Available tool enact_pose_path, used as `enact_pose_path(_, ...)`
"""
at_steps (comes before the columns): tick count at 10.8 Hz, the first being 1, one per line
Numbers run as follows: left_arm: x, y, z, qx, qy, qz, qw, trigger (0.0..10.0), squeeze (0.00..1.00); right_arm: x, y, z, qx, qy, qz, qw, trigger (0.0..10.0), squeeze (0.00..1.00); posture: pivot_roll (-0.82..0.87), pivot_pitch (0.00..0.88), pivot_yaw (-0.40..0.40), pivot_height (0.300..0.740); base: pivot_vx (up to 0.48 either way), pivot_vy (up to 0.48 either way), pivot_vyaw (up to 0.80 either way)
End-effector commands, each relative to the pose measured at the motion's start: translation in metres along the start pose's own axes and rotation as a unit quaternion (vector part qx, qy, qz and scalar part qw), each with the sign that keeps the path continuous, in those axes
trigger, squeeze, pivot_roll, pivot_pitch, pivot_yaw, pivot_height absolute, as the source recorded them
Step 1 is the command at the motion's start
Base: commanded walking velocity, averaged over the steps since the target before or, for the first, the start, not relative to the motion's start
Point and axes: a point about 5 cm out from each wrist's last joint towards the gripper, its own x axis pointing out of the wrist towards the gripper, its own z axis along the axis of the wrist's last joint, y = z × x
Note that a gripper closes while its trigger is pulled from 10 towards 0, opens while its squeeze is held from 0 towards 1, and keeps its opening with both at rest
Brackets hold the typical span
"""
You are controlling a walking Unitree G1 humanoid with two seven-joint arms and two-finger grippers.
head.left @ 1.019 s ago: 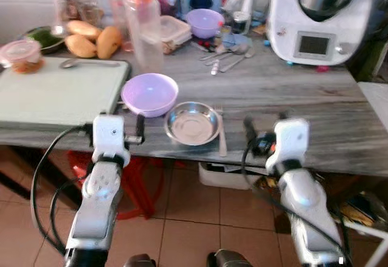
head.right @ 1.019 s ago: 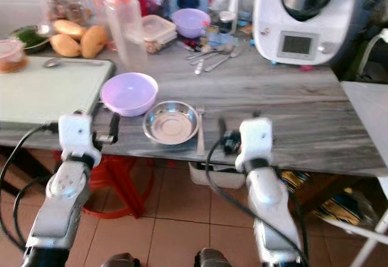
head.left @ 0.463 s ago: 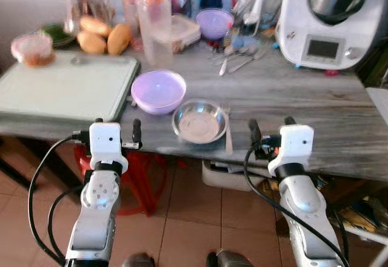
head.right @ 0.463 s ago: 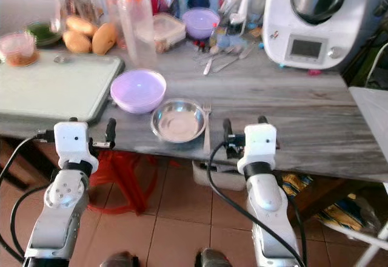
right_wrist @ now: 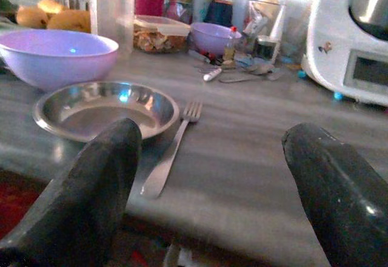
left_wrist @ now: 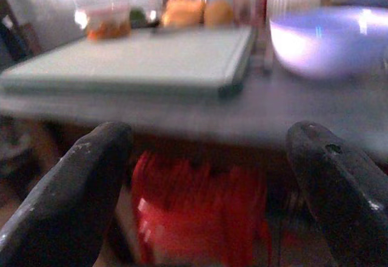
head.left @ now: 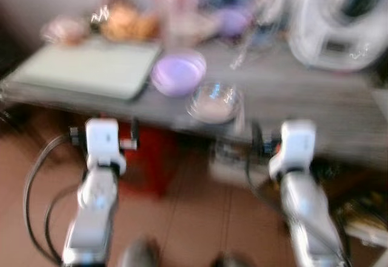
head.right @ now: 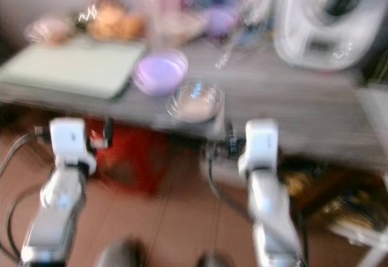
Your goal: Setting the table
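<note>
Two grippers: left gripper (left_wrist: 206,188) and right gripper (right_wrist: 209,176) are hanging spread wide, empty, just short of the near table edge.
Setting: round steel dish (right_wrist: 106,109) is lying touching the metal fork (right_wrist: 173,148) on its right, probably a place already laid.
Lilac plastic bowl (right_wrist: 54,57): sitting just far-left of it.

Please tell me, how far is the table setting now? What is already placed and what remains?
Placed: a steel bowl with a fork beside it, and a purple bowl behind. In hand: nothing; the left gripper and right gripper are both open, held before the table edge. Left: spare cutlery lies at the back.
</note>
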Motion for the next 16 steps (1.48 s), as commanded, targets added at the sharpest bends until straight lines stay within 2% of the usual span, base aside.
enact_pose_path(1,0.004,0.0,0.009,0.006,-0.016,-0.002,1.0,10.0,0.0,0.0,-0.004,0.001,0.003,0.001,-0.007,1.0,10.0,0.0,0.03,0.0,-0.015,0.74,-0.3,0.0,0.0)
enact_pose_path(4,0.003,0.001,0.009,0.008,-0.013,-0.006,1.0,10.0,0.0,0.004,-0.006,0.006,0.003,-0.011,-0.009,1.0,10.0,0.0,0.04,0.0,-0.017,0.74,-0.293,0.0,0.0)
enact_pose_path(7,0.005,-0.001,0.01,0.008,-0.016,-0.013,1.0,10.0,0.0,0.009,-0.002,0.002,0.021,0.005,-0.013,1.0,10.0,0.0,0.04,0.0,-0.016,0.74,-0.179,0.0,0.0)
enact_pose_path(8,0.005,-0.005,0.013,-0.015,-0.025,-0.039,0.999,10.0,0.0,0.011,-0.003,0.001,0.01,0.006,-0.018,1.0,10.0,0.0,0.04,0.0,-0.017,0.74,0.0,0.0,0.0)
enact_pose_path(10,0.003,-0.013,0.015,-0.019,-0.034,-0.074,0.996,10.0,0.0,0.013,-0.003,0.001,0.017,0.005,-0.015,1.0,10.0,0.0,0.04,0.0,-0.013,0.74,0.0,0.0,0.0)
enact_pose_path(11,0.002,-0.02,0.02,-0.041,-0.047,-0.108,0.992,10.0,0.0,0.015,-0.004,0.002,0.017,0.003,-0.017,1.0,10.0,0.0,0.04,0.0,-0.016,0.74,0.0,0.0,0.0)
enact_pose_path(16,0.005,-0.023,0.022,-0.052,-0.052,-0.119,0.99,10.0,0.0,0.021,-0.002,0.002,0.018,0.0,-0.004,1.0,10.0,0.0,0.04,0.0,-0.023,0.74,0.0,-0.272,-0.12)
